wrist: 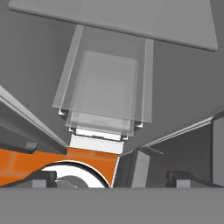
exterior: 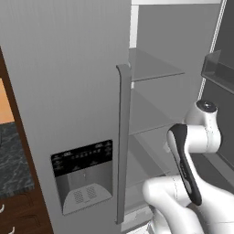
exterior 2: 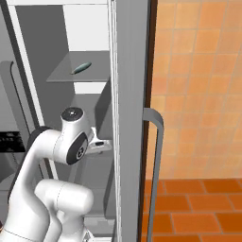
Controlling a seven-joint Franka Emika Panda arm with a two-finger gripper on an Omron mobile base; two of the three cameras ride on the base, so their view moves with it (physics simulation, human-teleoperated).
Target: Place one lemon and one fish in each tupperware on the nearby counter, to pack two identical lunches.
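- Fingers [wrist: 109, 179] spread wide, grasping nothing, hand inside the open fridge.
- Counter [exterior: 13, 160] far left, beside the fridge.
- Fish [exterior 2: 81, 67] lies on the upper shelf [exterior 2: 94, 75].
- Step: fetching; next likely reach up for it.

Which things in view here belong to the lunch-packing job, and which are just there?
Job:
- fish on a fridge shelf
- counter, a strip left of the fridge
- end effector, open

Just there:
- closed fridge door with dispenser panel
- door handle
- orange tiled wall
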